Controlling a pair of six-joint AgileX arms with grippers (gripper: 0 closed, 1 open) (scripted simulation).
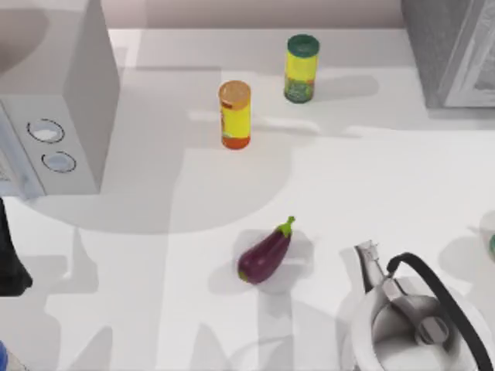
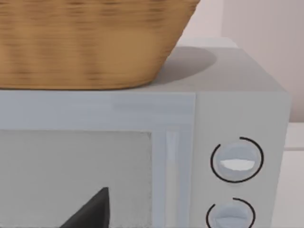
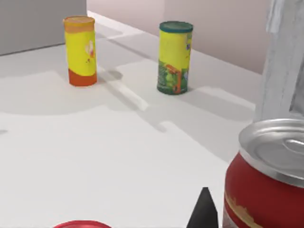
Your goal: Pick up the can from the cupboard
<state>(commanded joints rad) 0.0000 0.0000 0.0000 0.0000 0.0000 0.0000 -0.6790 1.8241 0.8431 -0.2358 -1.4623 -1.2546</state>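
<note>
Red can [image 3: 266,178] sits very close in front of the right wrist camera, silver top with pull tab facing up, standing beside a grey-white cupboard panel [image 3: 285,61]. In the top view the cupboard [image 1: 452,50] is at the far right corner of the surface [image 1: 348,178]. Right gripper: one dark fingertip [image 3: 204,211] pokes up just beside the can; cannot tell if open or closed, nor whether it touches the can.

Risks, judged: finger could clip the can side and tip it or push it into the cupboard panel if the approach is off-centre; smooth round metal may slip under a shallow grip.

Left arm [image 1: 11,255] is parked at the left edge of the surface, its camera facing the microwave [image 2: 228,118] with a wicker basket [image 2: 90,42] on top; its gripper state cannot be told either.

Clutter: orange-lid tube [image 1: 235,114] and green-lid tube [image 1: 301,68] stand upright mid-back, well apart from the can. Eggplant [image 1: 265,253] lies in the middle, kettle [image 1: 414,313] at near right. Kettle handle is the likeliest obstruction for the right arm.
</note>
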